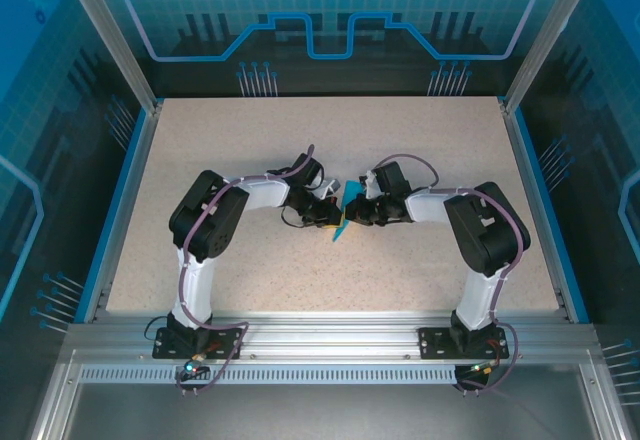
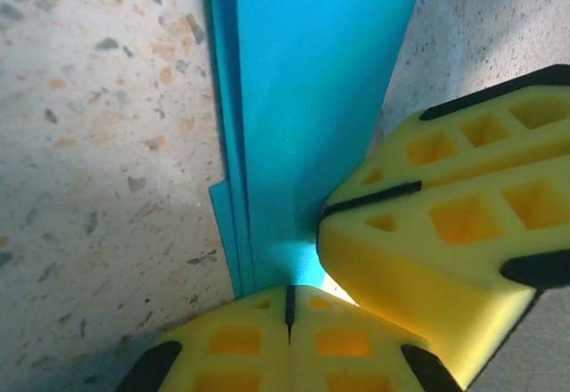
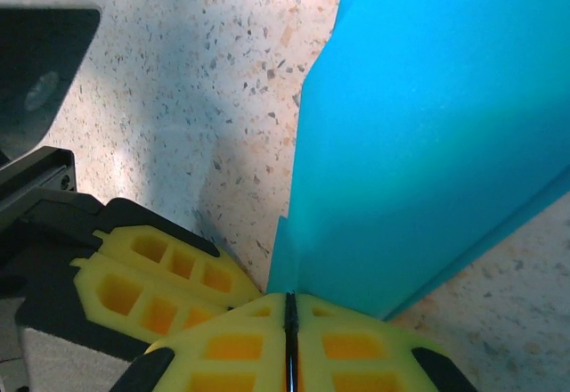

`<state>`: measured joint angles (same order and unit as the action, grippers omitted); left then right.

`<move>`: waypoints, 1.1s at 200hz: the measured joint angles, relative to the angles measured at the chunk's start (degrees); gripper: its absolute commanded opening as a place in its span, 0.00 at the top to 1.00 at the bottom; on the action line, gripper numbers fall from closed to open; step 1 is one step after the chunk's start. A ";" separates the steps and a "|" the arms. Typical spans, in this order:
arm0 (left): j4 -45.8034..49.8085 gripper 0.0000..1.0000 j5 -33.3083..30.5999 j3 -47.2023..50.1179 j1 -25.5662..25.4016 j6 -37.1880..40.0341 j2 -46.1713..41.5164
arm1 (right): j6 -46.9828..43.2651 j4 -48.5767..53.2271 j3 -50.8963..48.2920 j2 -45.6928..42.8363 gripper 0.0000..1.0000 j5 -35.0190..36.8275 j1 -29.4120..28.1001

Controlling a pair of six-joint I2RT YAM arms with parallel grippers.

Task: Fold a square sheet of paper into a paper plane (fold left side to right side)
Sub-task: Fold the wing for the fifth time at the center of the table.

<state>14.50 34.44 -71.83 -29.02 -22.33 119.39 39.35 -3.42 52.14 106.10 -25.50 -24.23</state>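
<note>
The bright-blue sheet of paper [image 1: 343,218] is folded into a narrow, layered wedge and stands up on edge at the middle of the table, between my two grippers. My left gripper [image 1: 328,214] is shut on its lower end; in the left wrist view the layered paper [image 2: 303,98] rises straight from my closed yellow fingertips [image 2: 289,307]. My right gripper [image 1: 357,210] is shut on the same end from the other side, where the paper [image 3: 427,142] comes out of the closed seam [image 3: 289,307]. The two pairs of yellow fingers [image 2: 445,223] nearly touch each other.
The speckled beige table [image 1: 250,140] has a blue raised rim [image 1: 122,210] and aluminium posts at the back corners. Both arms reach inward from their bases at the near edge, elbows out to the sides. The left gripper's fingers [image 3: 160,276] crowd the right wrist's left side.
</note>
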 measured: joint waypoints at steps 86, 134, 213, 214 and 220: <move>0.02 1.00 -0.17 -0.02 -0.04 0.02 -0.04 | -1.44 3.78 2.93 1.73 0.89 2.14 0.00; 0.11 1.00 -0.22 -0.04 -0.04 0.04 -0.04 | -3.34 7.23 5.11 2.64 0.90 2.78 -0.07; 0.24 1.00 -0.39 -0.11 -0.09 0.28 -0.04 | -4.98 9.88 7.15 3.67 0.89 2.08 1.03; 0.24 1.00 -0.39 -0.11 -0.09 0.28 -0.04 | -4.98 9.90 7.19 3.69 0.89 2.05 1.05; 0.24 1.00 -0.39 -0.11 -0.09 0.28 -0.04 | -5.11 10.10 7.45 3.85 0.89 1.99 1.31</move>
<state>14.74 34.04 -71.94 -29.10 -22.04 119.35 34.24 6.68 59.59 109.95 -23.51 -22.92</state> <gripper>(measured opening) 0.050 0.109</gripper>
